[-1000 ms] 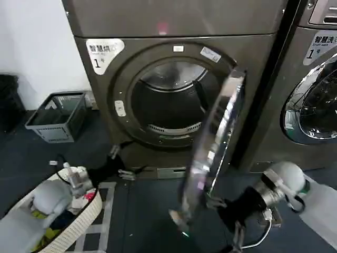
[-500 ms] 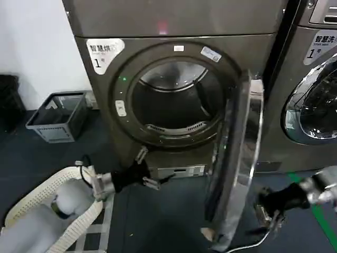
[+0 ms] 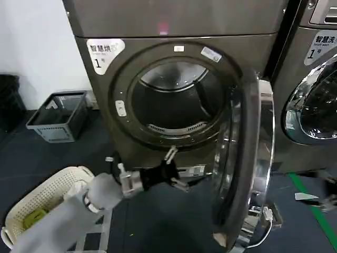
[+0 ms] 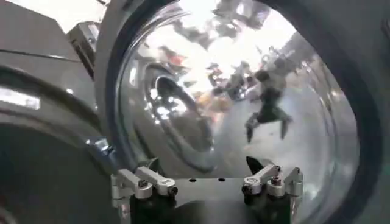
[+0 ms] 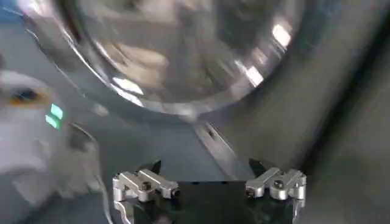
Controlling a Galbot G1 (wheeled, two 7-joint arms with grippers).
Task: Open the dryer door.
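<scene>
You are looking from the head camera at a grey-brown dryer (image 3: 174, 21) with its round opening exposed and the dark drum (image 3: 176, 100) visible inside. The dryer door (image 3: 247, 163) stands swung out to the right of the opening, seen almost edge-on, with its wide chrome ring catching reflections and its lower rim near the dark floor (image 3: 158, 221).

Your left gripper (image 3: 174, 168) reaches forward from the lower left on its pale grey arm and sits just below the drum opening, beside the inner face of the door. Its fingers (image 3: 169, 154) are spread apart and hold nothing. In the left wrist view, the same fingers (image 4: 143, 181) are parted, and beyond them the domed glass of the door (image 4: 244, 91) fills much of the scene.

Your right gripper (image 5: 207, 182) points at the curved glass and chrome rim of a round door (image 5: 170, 49). Its fingers (image 5: 277, 181) are also apart and empty, with nothing between them.

To the left of the dryer, a grey crate (image 3: 58, 116) sits on the floor by the white wall. A cream laundry basket (image 3: 42, 200) lies at the lower left, partly behind your left arm. At the right edge stands a neighbouring machine (image 3: 310, 95) with its own chrome-ringed door closed.
</scene>
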